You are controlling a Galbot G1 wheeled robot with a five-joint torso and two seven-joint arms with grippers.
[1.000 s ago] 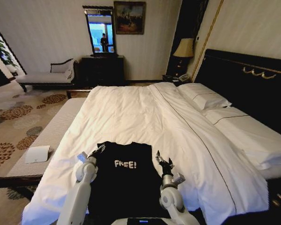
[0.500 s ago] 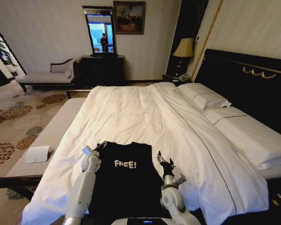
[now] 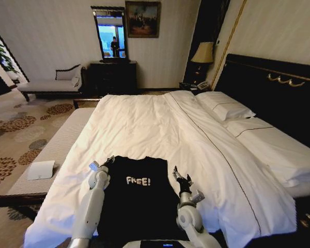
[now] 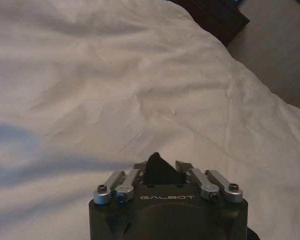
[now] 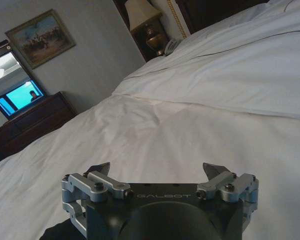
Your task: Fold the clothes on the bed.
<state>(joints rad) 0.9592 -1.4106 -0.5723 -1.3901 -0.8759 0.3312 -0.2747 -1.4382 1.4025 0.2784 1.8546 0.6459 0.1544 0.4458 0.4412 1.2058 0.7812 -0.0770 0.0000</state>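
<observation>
The clothes [image 3: 137,194], a black T-shirt with white "FREE!" lettering, lie flat on the near end of the bed [image 3: 144,124]. My left gripper [image 3: 106,162] is at the shirt's far left corner. In the left wrist view the left gripper [image 4: 159,167] is still closing, with a dark tuft of fabric between its fingertips and white duvet beyond. My right gripper [image 3: 182,177] hovers at the shirt's far right edge. The right wrist view shows it [image 5: 157,169] open with nothing between its fingers, and a dark sliver of the shirt [image 5: 55,232] behind it.
White pillows [image 3: 225,108] lie against the dark headboard [image 3: 279,88] on the right. A padded bench [image 3: 51,150] with a white object [image 3: 40,169] runs along the bed's left side. A dresser [image 3: 112,77], chaise [image 3: 49,85] and lamp [image 3: 204,54] stand by the far wall.
My left arm has shifted slightly forward and to the right at the shirt's corner. The right arm and the shirt have barely moved.
</observation>
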